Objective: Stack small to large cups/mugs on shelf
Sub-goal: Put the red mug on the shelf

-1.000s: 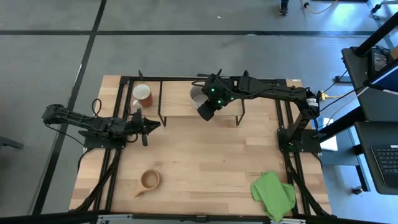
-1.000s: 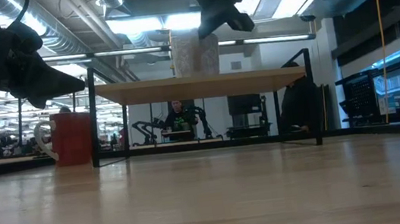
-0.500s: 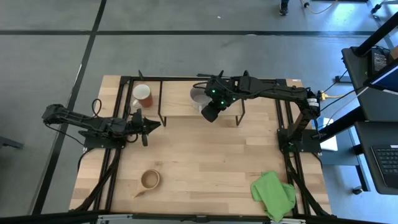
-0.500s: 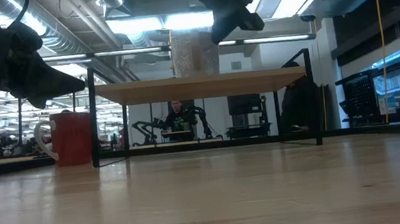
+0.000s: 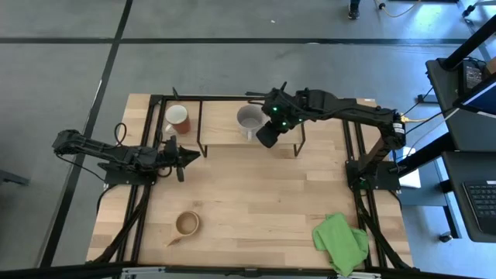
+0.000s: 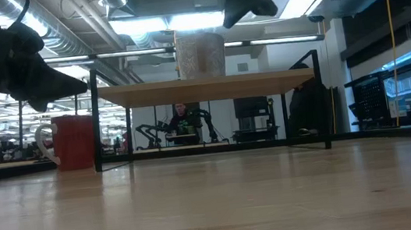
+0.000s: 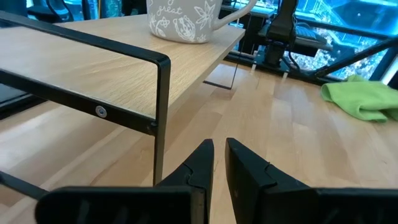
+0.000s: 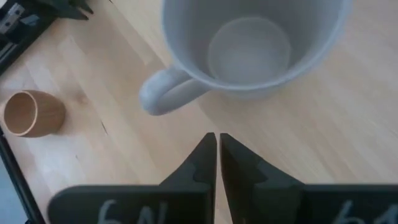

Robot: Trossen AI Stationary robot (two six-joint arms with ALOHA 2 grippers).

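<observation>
The grey mug (image 5: 249,118) stands upright on the shelf (image 5: 217,133), the right gripper (image 5: 265,139) drawn back just beside it with fingers nearly together and empty, while the left gripper (image 5: 191,155), also nearly closed and empty, waits near the red mug (image 5: 177,118) over the bench (image 5: 256,201).

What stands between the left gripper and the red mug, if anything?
Nothing visible does. In the high view the left gripper hovers over the table just in front of the red mug, which stands on the tabletop at the left end of the shelf, beside its black leg. Only bare wood lies between them.
</observation>
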